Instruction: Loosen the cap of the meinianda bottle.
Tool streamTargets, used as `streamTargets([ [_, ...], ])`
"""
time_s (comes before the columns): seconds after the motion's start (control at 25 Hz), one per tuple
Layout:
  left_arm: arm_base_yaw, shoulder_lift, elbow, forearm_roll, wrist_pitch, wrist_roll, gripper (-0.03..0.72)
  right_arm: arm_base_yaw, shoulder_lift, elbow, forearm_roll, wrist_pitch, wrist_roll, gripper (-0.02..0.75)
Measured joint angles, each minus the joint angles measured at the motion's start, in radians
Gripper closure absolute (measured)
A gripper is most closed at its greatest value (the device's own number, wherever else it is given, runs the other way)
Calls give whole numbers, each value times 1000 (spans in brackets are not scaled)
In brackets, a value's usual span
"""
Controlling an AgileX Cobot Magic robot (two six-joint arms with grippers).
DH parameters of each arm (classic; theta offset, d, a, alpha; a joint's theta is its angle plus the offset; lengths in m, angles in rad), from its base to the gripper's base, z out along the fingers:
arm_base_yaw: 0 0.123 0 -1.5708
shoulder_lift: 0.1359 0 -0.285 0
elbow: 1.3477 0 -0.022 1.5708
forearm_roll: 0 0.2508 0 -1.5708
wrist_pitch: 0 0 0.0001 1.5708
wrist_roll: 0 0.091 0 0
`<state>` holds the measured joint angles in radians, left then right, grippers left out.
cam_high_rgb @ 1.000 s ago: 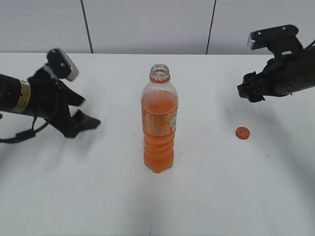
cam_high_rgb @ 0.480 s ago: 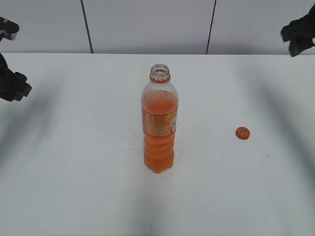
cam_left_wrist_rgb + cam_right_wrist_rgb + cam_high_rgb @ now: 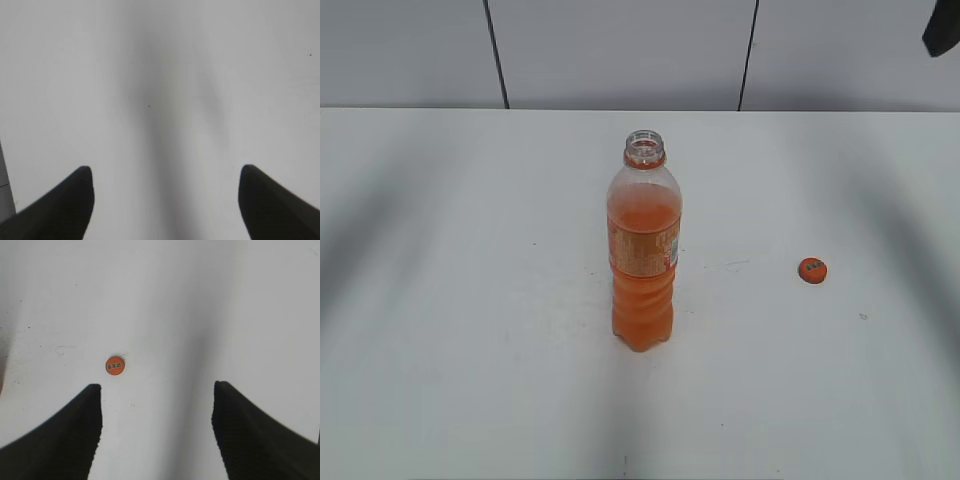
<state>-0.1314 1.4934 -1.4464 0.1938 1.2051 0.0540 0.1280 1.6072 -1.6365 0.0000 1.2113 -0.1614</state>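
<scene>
Bottle (image 3: 644, 245) uncapped, upright, cap (image 3: 812, 269) well apart

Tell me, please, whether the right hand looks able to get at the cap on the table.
Probably yes: the right hand is open above bare table, and nothing lies between it and the cap.

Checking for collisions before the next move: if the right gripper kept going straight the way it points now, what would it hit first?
Probably only the bare table. The right gripper is open, and the cap lies left of its centre line, so it would likely be missed; depth is unclear.
</scene>
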Motion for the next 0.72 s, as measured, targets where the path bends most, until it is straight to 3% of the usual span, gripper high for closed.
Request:
streamTargets([
  [0.2,0,-179,93,-20,5,1,148,0,-168,140,0,-1,-4,220],
  [0.56,0,-640,606,-89,-75,2,148,0,-627,701,20,-71,-3,220],
  [0.72,0,-874,750,-116,-97,2,148,0,-871,923,20,-156,-3,220],
])
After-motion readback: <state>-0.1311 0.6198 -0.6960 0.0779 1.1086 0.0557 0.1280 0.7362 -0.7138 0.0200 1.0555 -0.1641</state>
